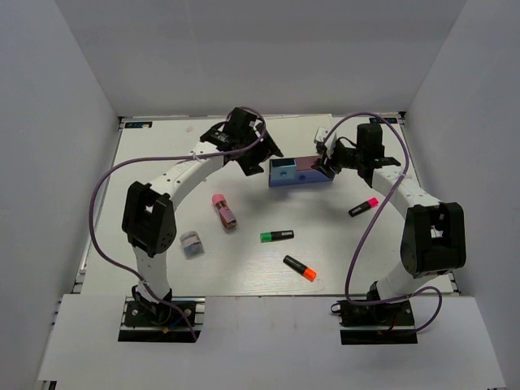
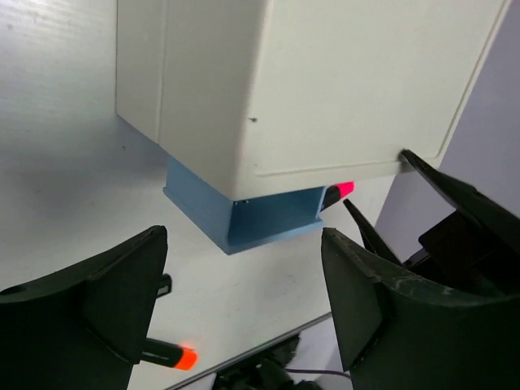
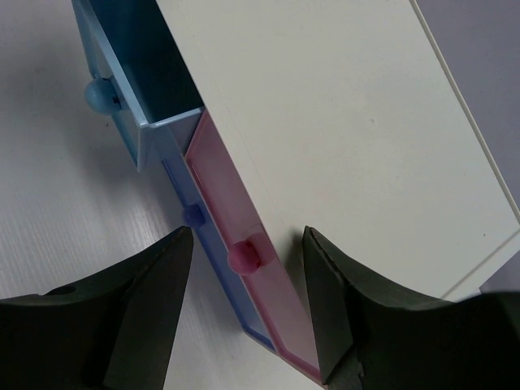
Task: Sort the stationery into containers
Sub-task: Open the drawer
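Note:
The white drawer box (image 1: 302,173) stands at the back middle, its light-blue left drawer (image 1: 282,171) pulled out to the front. My left gripper (image 1: 250,160) is open and empty beside that drawer; in the left wrist view the gripper (image 2: 244,313) faces the box (image 2: 309,81) and the drawer (image 2: 244,219). My right gripper (image 1: 327,165) is open at the box's right end; in the right wrist view the gripper (image 3: 248,296) has its jaws either side of the pink drawer's knob (image 3: 242,257). The green (image 1: 276,236), orange (image 1: 300,268) and pink (image 1: 363,207) highlighters, the pink oblong item (image 1: 223,210) and the grey-blue piece (image 1: 191,243) lie on the table.
The blue-violet lower drawer's knob (image 3: 193,214) sits just left of the pink knob. White walls close in the table on the left, back and right. Purple cables loop over both arms.

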`<control>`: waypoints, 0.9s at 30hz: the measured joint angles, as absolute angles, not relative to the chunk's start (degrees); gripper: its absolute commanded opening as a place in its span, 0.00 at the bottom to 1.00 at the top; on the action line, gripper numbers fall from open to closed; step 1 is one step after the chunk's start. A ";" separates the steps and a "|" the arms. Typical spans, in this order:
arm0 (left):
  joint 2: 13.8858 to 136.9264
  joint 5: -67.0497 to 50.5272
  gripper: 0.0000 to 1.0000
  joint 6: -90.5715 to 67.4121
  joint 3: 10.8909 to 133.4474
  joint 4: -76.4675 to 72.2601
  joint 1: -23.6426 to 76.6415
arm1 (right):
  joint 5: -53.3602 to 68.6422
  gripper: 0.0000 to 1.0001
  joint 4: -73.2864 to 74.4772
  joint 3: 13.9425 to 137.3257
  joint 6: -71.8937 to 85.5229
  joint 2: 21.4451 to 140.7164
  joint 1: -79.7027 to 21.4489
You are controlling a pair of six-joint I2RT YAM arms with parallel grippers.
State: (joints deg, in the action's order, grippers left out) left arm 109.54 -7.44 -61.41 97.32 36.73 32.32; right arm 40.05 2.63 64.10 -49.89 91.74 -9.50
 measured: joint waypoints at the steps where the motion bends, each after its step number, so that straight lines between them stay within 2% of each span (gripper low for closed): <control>1: 109.71 -7.09 0.86 -59.81 98.39 37.58 32.38 | 40.05 0.62 2.37 63.94 -49.89 91.74 -9.50; 16: 112.88 -5.89 0.67 -52.01 104.53 44.66 32.42 | 39.44 0.62 1.56 63.90 -49.58 91.72 -9.50; 27: 115.48 -5.80 0.64 -49.78 106.34 45.76 32.86 | 38.72 0.62 1.08 63.90 -49.21 91.94 -9.45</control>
